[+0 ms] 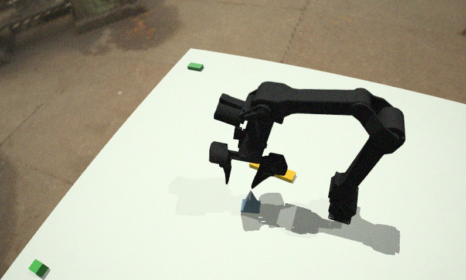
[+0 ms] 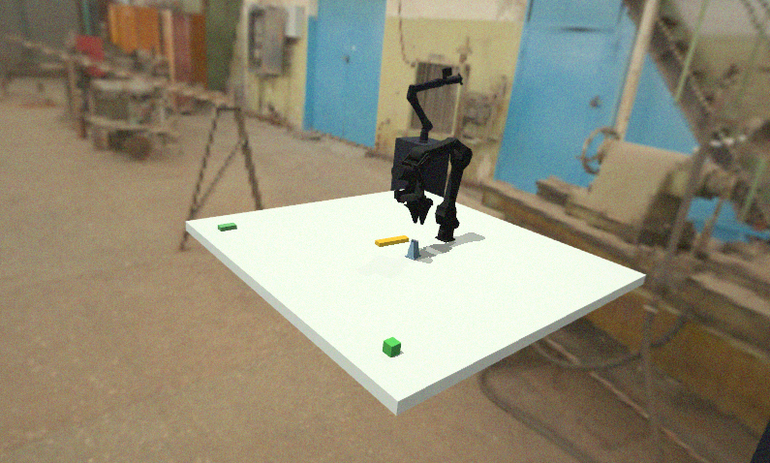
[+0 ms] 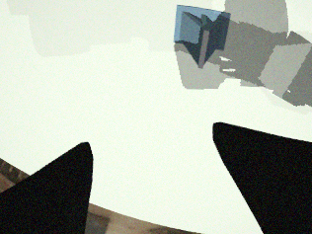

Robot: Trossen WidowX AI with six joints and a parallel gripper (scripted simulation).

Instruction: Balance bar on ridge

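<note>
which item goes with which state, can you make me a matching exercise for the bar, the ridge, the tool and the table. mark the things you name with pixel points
1. bar (image 1: 288, 175) (image 2: 391, 241)
2. ridge (image 1: 250, 205) (image 2: 413, 250) (image 3: 190, 30)
3. tool (image 1: 239, 185) (image 2: 418, 222) (image 3: 152, 140)
4. table (image 1: 140, 167) (image 2: 319, 287) (image 3: 123, 98)

A. open, above the table
B. blue-grey, with nothing resting across its top
C. white, under the green blocks
D. yellow, lying flat on the white surface

Pairs: 1-D, 2-B, 3-A, 4-C
</note>
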